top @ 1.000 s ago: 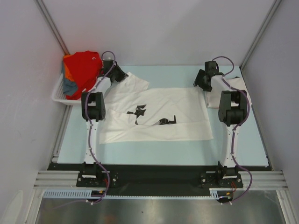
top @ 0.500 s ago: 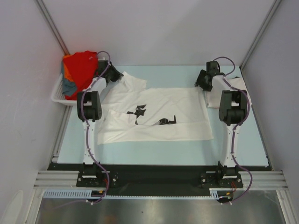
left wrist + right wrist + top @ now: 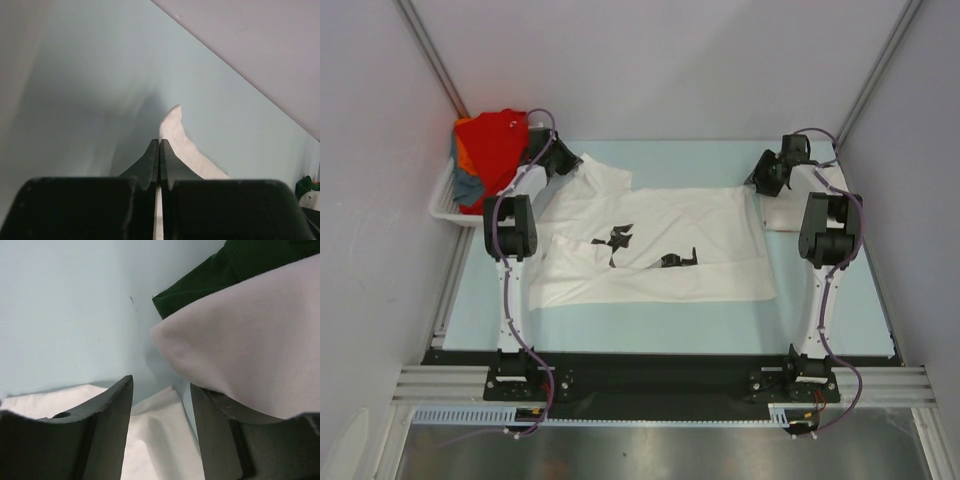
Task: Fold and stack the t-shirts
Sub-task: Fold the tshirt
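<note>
**At the counter's far edge: left tool pinches the white tee, right tool stands open**

Across the middle of the pale blue counter [image 3: 670, 320] lies the white t-shirt [image 3: 650, 245], spread flat with its small black prints facing up. The left tool [image 3: 563, 160] sits at the shirt's far left corner. In its wrist view the jaws are pressed together, with a tongue of white cloth coming out past the tips. The right tool [image 3: 766, 180] is at the far right corner, its jaws apart above the shirt's edge and gripping nothing. Just to its right lies a folded off-white t-shirt [image 3: 798, 208], with some dark green cloth [image 3: 210, 275] showing beyond it. A red t-shirt [image 3: 495, 145] tops the heap in the white basket [image 3: 442, 203] at far left.
</note>
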